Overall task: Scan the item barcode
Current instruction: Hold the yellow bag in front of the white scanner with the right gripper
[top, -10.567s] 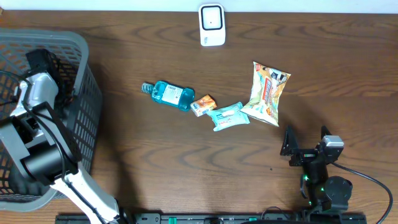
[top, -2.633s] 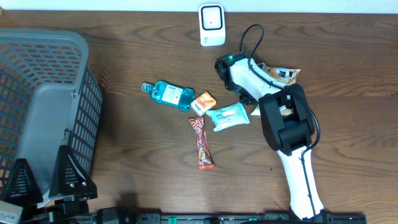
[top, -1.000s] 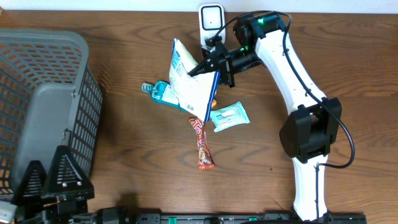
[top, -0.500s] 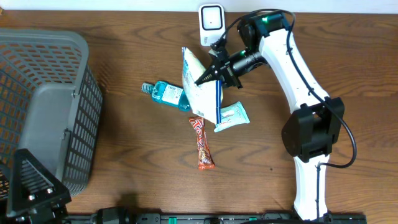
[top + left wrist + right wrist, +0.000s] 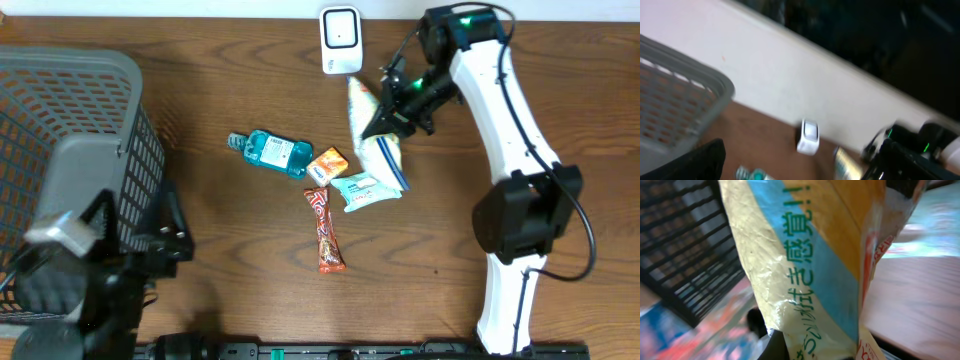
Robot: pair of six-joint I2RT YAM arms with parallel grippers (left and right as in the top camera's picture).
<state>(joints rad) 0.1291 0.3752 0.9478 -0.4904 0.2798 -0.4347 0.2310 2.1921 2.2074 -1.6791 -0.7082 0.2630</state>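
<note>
**Item: snack bag [image 5: 378, 140], presented at scanner [image 5: 340, 40] (barcode step in hand)**

Right fingers [image 5: 395, 108] are clenched on the bag near its middle. The bag hangs tilted above the desk [image 5: 200, 80], just beside the white scanner at the far edge and apart from it. The right wrist view shows a printed face with green script and no barcode. Left fingers [image 5: 165, 235] are released and spread wide, grasping nothing, high beside the grey basket [image 5: 70, 90]. Lying on the desk near centre are a blue bottle [image 5: 272, 152], orange packet [image 5: 327, 165], teal pouch [image 5: 365, 188] and red bar [image 5: 325, 230]. Judged mid-task, with the bag lifted but no scan evident. The next move calls for turning the bag so its barcode panel squarely faces the scanner window, kept flat and close.
</note>
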